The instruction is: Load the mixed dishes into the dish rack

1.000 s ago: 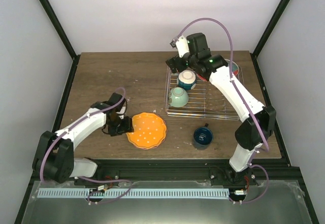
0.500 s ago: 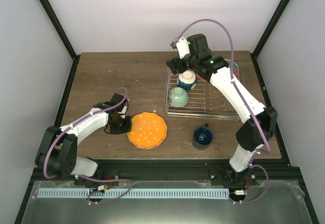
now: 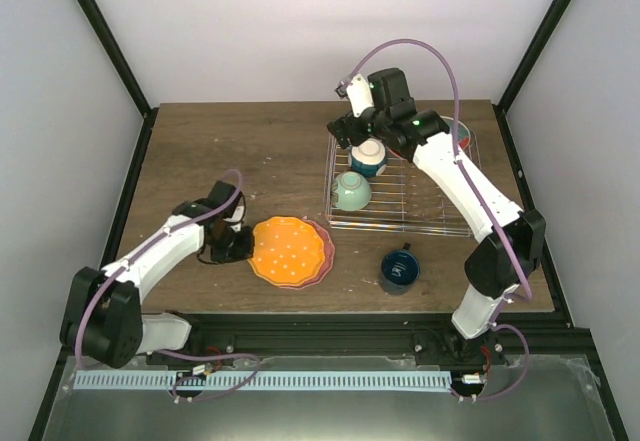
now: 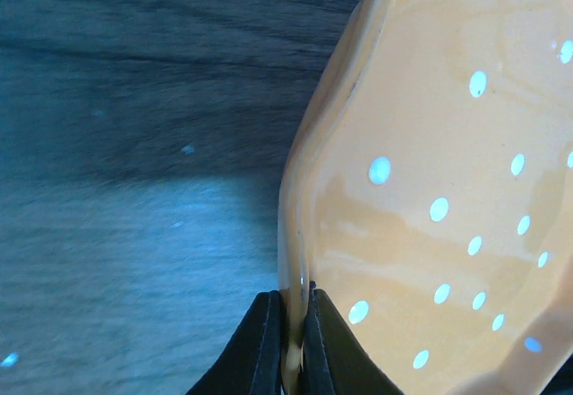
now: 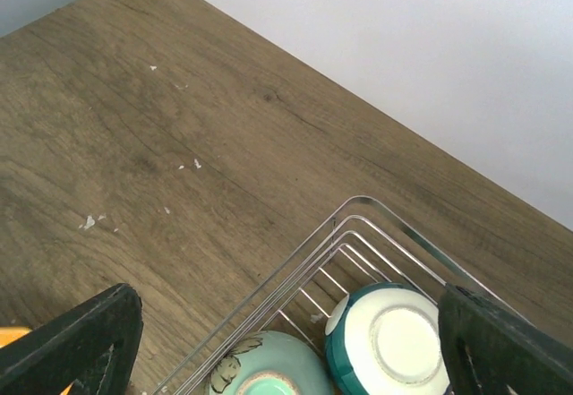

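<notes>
My left end effector [image 4: 291, 328] is pinched nearly shut on the rim of the orange dotted plate [image 4: 430, 189]. One finger [image 4: 266, 346] sits on the outside of the edge and the other on the dotted face. In the wrist view the rim stands up between them, so the plate is tilted, not flat. From above, the grip is on the plate's left edge. The plate leans over a pink plate [image 3: 322, 262], whose scalloped rim peeks out on the right and near sides. Both are on the near middle of the worktop [image 3: 240, 151], left of the dish rack [image 3: 420, 199] and apart from it.

My right end effector [image 5: 286, 355] is spread wide and holds nothing. Its two dark fingers sit at the bottom corners of its wrist view, hanging above the far-left corner of the rack. Between them I see the pale green bowl [image 5: 269, 373] and the blue bowl [image 5: 389, 346] inside that corner. They are side by side and both look bottom-up.

The dark blue mug [image 3: 399, 269] stands on the worktop just in front of the rack's near edge, to the right of the plates. A bit of red and teal shows behind my right arm at the rack's far-right corner, but it is too hidden to make out.
</notes>
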`<action>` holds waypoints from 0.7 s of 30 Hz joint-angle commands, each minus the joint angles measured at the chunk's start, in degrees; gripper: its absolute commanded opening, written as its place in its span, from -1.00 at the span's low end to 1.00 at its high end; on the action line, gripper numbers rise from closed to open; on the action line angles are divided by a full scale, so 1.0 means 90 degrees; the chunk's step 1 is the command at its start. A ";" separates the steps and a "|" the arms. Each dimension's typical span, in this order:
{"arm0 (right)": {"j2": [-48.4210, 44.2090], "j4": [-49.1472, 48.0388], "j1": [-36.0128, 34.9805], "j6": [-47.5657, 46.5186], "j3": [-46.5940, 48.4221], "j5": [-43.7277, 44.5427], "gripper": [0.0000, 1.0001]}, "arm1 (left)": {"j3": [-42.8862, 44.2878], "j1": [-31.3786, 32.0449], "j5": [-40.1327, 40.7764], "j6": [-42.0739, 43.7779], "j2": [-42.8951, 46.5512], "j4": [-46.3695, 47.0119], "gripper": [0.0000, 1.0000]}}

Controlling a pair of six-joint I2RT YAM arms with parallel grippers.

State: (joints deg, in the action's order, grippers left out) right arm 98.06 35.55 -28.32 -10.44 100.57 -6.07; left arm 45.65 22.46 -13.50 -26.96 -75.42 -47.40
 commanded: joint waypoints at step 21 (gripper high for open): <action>0.1218 0.0617 -0.0016 0.1434 0.0988 -0.3517 0.78 | 0.0420 -0.2241 -0.1690 0.0233 0.1781 0.0901 -1.00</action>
State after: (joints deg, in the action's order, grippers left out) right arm 105.91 36.32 -28.32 -3.16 101.93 -27.29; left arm 44.86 2.55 -24.29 -26.61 -59.66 -47.59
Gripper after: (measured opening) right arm 0.891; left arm 0.074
